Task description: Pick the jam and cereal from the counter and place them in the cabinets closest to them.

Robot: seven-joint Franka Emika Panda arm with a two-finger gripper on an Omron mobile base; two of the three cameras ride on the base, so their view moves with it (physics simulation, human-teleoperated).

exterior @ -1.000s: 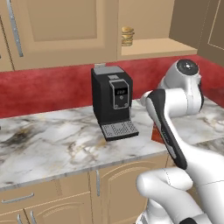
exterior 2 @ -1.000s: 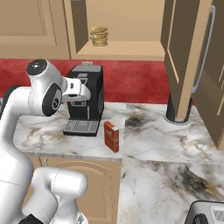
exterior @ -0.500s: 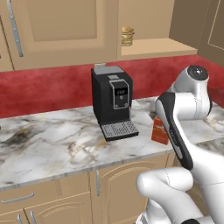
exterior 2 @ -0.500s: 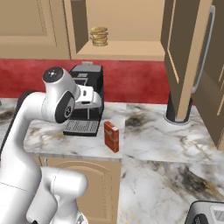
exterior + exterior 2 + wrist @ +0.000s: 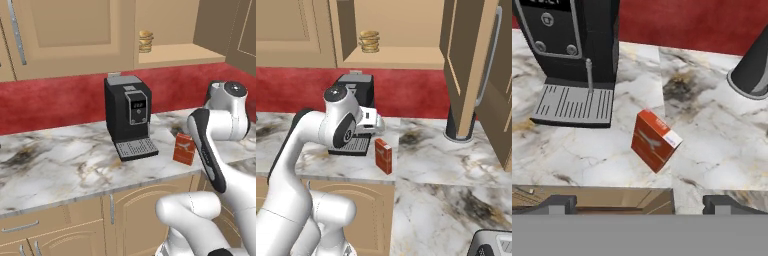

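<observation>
The cereal [image 5: 656, 140] is a small red-orange box standing upright on the marble counter [image 5: 60, 165], just right of the coffee machine's tray. It also shows near the counter's front edge as cereal [image 5: 184, 148] and cereal [image 5: 383, 156]. My gripper [image 5: 639, 204] hovers above and in front of the box, open, with nothing between its fingertips [image 5: 559, 202]. The hand [image 5: 372, 121] sits up and left of the box, beside the machine. Above, the cabinets [image 5: 401, 62] stand open with a wooden shelf. The jam is out of view.
A black coffee machine [image 5: 127, 117] stands at the back of the counter. A yellowish stacked round item [image 5: 369, 41] sits on the cabinet shelf. An open cabinet door [image 5: 468, 60] hangs to the right, over a dark cylinder [image 5: 458, 125]. A toaster corner [image 5: 491, 245] shows at lower right.
The arm has swung right, from in front of the coffee machine toward the cereal box. The jaws stayed open and the box has not moved.
</observation>
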